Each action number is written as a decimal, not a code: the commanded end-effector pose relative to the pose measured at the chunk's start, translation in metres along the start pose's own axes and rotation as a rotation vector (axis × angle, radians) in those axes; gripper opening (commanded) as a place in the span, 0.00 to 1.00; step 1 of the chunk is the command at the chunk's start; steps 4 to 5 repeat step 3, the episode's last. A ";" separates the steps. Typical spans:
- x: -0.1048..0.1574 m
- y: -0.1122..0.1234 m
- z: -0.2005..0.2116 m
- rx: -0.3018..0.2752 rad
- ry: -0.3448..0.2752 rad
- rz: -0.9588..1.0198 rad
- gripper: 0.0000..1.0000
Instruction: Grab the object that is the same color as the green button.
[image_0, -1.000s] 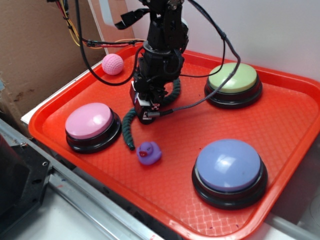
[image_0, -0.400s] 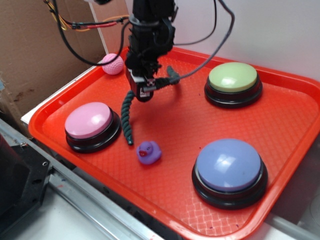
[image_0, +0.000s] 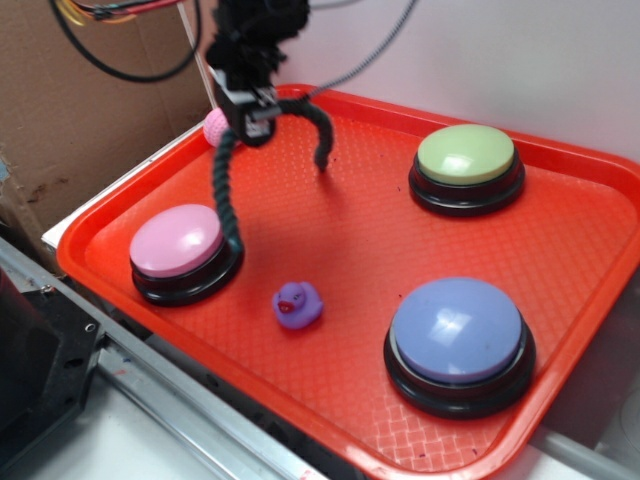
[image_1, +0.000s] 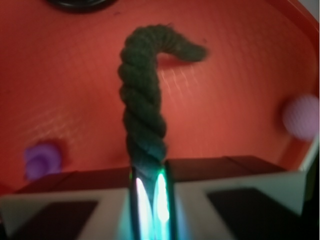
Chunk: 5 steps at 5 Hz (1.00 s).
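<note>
**Q:** List what sits around you on the red tray (image_0: 560, 215).

**A:** Item one: pink dome button (image_0: 180, 243), left of frame, on a black base. Item two: green button (image_0: 465, 155), upper right, pale yellow-green dome on a black base. Item three: blue-purple dome button (image_0: 456, 330), lower right, the largest of the three. Item four: small purple duck (image_0: 297, 304), lower centre, between the pink and blue-purple buttons; it also shows as a blur at lower left of the wrist view (image_1: 42, 159). Item five: pink dimpled ball (image_0: 214, 127), upper left, partly hidden behind me; in the wrist view it blurs at the right edge (image_1: 300, 117). Cardboard fills the far left of the exterior view.

**Q:** And the dark green rope (image_0: 228, 195)?

**A:** My gripper (image_0: 252, 108) is clenched on it, at the top of the exterior frame, above the tray's upper left. One long end hangs down-left, its tip in front of the pink dome button's right edge. The shorter end arcs rightward and droops. In the wrist view the rope (image_1: 142, 110) rises straight out from between my fingers, then bends right at the top.
</note>
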<state>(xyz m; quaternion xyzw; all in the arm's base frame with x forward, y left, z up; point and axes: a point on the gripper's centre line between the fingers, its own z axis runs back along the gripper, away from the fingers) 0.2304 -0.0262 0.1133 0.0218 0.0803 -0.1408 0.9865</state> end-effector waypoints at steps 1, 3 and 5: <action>-0.053 -0.001 0.101 0.008 -0.127 0.389 0.00; -0.055 -0.001 0.099 0.027 -0.132 0.363 0.00; -0.055 -0.001 0.099 0.027 -0.132 0.363 0.00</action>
